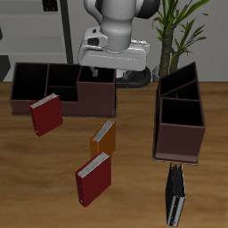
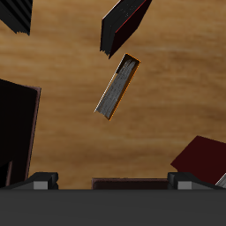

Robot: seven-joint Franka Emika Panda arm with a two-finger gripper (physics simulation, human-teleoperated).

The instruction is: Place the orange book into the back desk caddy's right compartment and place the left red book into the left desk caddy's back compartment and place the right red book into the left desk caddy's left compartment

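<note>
Exterior view: two desk caddies, two red books, one orange book [image 1: 104, 136] and one black book [image 1: 175, 196] are present; the orange book stands on the table in front of the back desk caddy [image 1: 62, 89], near the middle. Wrist view: the orange book [image 2: 117, 86] looks thin, stiff and light, best pinched across its covers. The gripper [image 2: 113, 182] holds nothing; its jaws are wide open.

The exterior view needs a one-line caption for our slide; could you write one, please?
Franka end effector hovering above the back desk caddy, with the orange book and two red books standing on the table.
</note>
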